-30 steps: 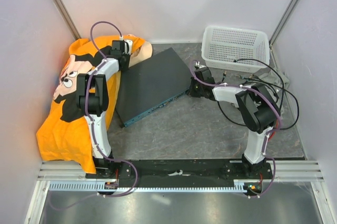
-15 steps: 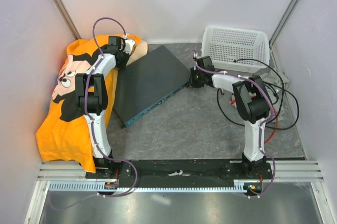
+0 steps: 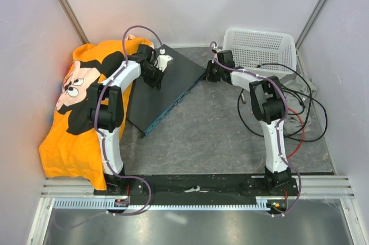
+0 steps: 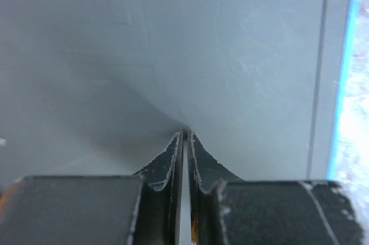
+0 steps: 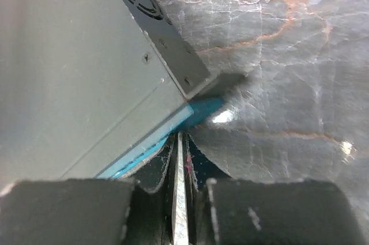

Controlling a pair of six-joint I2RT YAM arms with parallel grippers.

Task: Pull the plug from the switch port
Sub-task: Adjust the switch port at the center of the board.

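The switch (image 3: 173, 83) lies slanted on the table, dark grey top up, with its teal front face (image 3: 173, 104) towards the near right. My left gripper (image 3: 155, 80) rests tip-down on the switch top (image 4: 173, 49), fingers together and holding nothing. My right gripper (image 3: 206, 73) sits at the switch's right corner. In the right wrist view its tips (image 5: 180, 136) touch the teal edge (image 5: 193, 113), shut and empty. No plug shows in any view, and the sockets are too small to make out.
A white mesh basket (image 3: 259, 52) stands at the back right. Loose black and red cables (image 3: 305, 115) lie by the right wall. An orange cartoon-print cloth (image 3: 72, 118) covers the left side. Grey walls close in on three sides.
The switch's right end has swung towards the back, with my right gripper following that corner. My left gripper has moved right, off the cloth and onto the switch top.
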